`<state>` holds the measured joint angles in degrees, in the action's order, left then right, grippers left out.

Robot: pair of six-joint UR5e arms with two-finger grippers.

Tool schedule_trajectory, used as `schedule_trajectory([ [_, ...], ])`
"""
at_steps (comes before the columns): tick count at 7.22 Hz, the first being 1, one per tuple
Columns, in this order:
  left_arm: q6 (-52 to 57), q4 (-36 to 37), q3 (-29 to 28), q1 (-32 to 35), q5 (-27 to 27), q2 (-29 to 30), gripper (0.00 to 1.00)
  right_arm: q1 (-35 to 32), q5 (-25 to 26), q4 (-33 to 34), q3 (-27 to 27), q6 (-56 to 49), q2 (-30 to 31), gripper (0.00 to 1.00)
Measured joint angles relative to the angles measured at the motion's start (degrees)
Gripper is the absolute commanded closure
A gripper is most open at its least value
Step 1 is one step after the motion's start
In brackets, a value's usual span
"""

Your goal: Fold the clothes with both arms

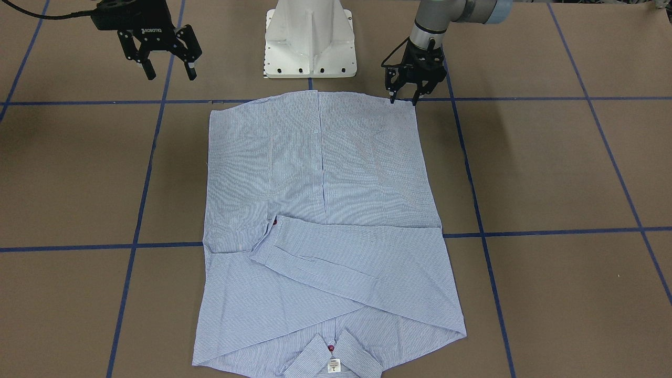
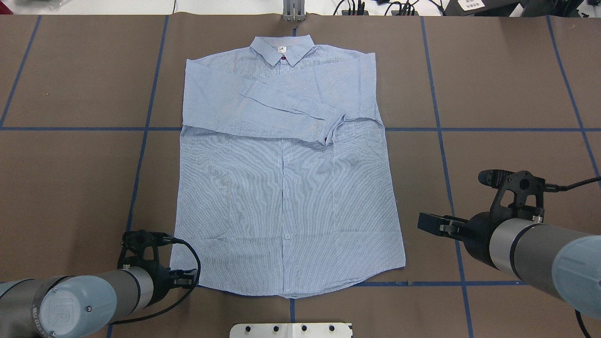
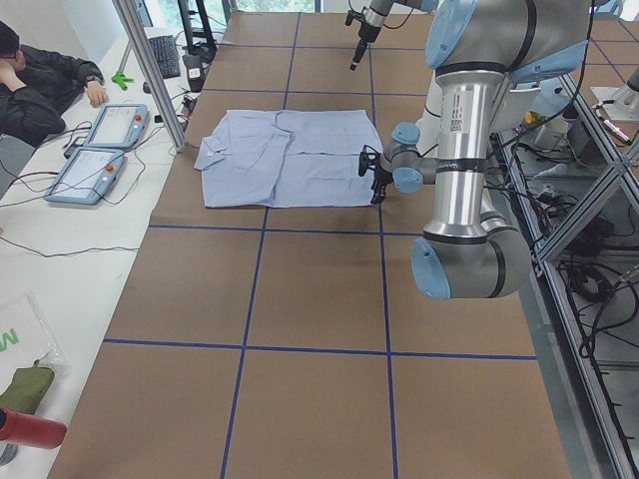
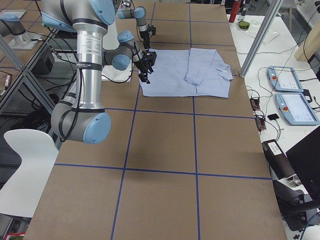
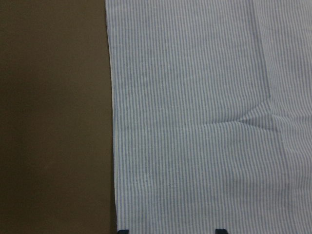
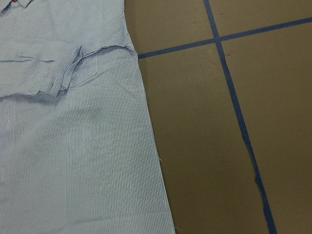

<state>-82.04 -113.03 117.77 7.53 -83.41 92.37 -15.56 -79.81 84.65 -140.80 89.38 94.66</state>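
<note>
Exterior front-facing: the light blue striped shirt is being overhung at one hem corner by the spread black left gripper; the spread right gripper is being held apart.

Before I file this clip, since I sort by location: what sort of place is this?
Most likely a robotics lab, not a home or laundry. A left arm and right arm flank a shirt on a brown table gridded with blue tape, and teach pendants lie on the side bench.
</note>
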Motion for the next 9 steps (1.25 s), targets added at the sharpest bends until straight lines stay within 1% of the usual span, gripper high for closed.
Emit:
schedule_trajectory([
  [5, 0.33, -0.06, -1.19, 0.37, -0.08, 0.0, 0.34, 0.04, 0.05, 0.04, 0.0, -0.07, 0.0, 0.0],
  [6, 0.31, -0.08, -1.3, 0.38, -0.13, 0.01, 0.54, 0.03, 0.04, 0.01, 0.0, -0.05, 0.0, 0.0],
  [7, 0.31, -0.11, -1.29, 0.38, -0.14, 0.14, 0.86, 0.04, 0.05, 0.02, 0.0, -0.06, -0.02, 0.0],
  [8, 0.22, -0.19, -1.27, 0.38, -0.12, 0.33, 1.0, 0.04, 0.03, 0.05, 0.0, -0.08, -0.04, 0.0],
  [9, 0.03, -0.28, -1.22, 0.38, -0.08, 0.45, 1.0, 0.06, 0.01, 0.07, 0.0, -0.08, -0.03, 0.0],
])
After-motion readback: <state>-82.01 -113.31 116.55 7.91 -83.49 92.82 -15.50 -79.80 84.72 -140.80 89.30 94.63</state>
